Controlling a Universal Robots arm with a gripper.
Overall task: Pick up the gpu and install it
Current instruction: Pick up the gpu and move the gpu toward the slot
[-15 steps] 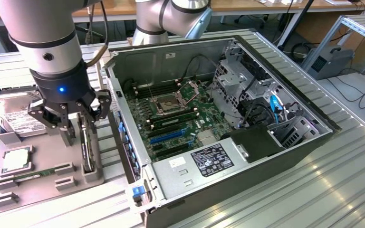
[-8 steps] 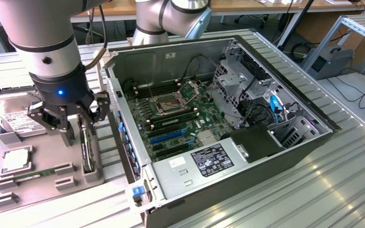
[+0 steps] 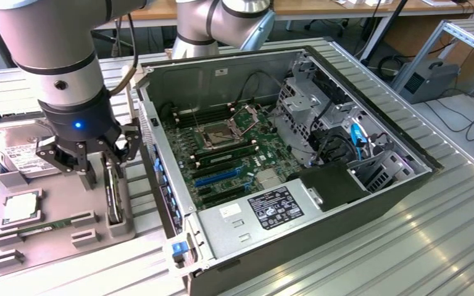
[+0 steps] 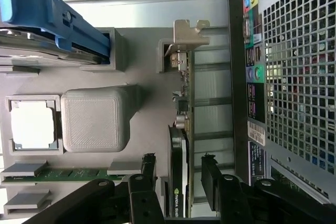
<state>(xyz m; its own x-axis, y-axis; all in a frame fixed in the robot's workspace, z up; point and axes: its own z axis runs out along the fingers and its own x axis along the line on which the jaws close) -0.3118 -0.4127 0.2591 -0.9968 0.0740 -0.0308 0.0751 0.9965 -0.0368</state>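
Found the tool [image 3: 105, 163] spread wide, gripping nothing, with fingers [image 4: 210, 174] either side of the gpu [image 4: 177, 156]. Cannot confirm contact. Located the gpu upright on its long edge in a slot of the grey fixture [image 3: 52, 246], along the fixture edge nearest the computer case [image 3: 212, 80], toward the surface's edge at the exterior view's left. Noted blue expansion slots [image 3: 208, 179] on the motherboard unoccupied. Judged: grasp not yet made; lift and installation outstanding.
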